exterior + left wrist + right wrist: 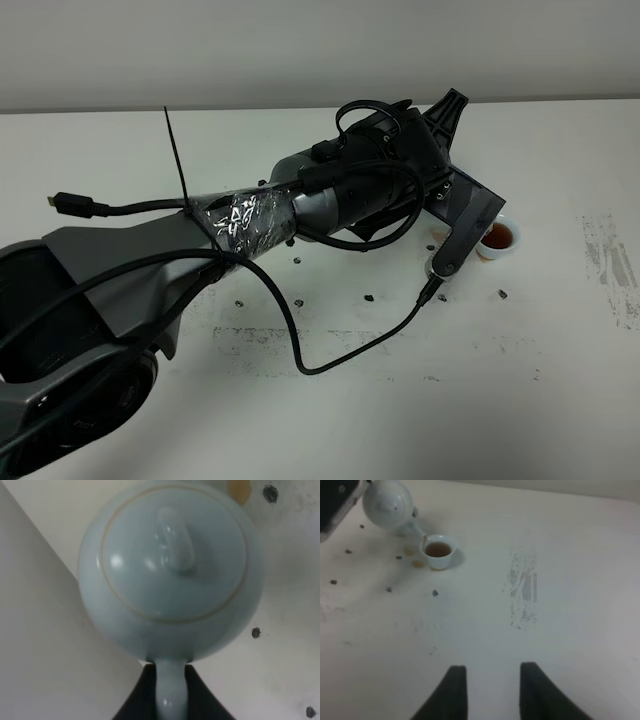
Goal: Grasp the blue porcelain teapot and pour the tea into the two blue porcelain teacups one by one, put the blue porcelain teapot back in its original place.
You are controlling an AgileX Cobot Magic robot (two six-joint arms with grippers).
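Observation:
The blue porcelain teapot (170,575) fills the left wrist view from above, lid and knob (175,545) showing. My left gripper (170,675) is shut on its loop handle (170,690). In the right wrist view the teapot (387,502) is tilted, with its spout (417,528) at the rim of one blue teacup (438,551) that holds brown tea. That cup (497,238) shows in the exterior high view beside my left arm (350,195), which hides the teapot. The second teacup is out of view. My right gripper (492,692) is open and empty over bare table.
Orange-brown tea drops (417,563) lie beside the cup. Small dark specks (435,593) dot the white table. A worn grey patch (522,587) lies to the cup's right, also in the exterior high view (610,260). A black cable (300,345) loops over the table.

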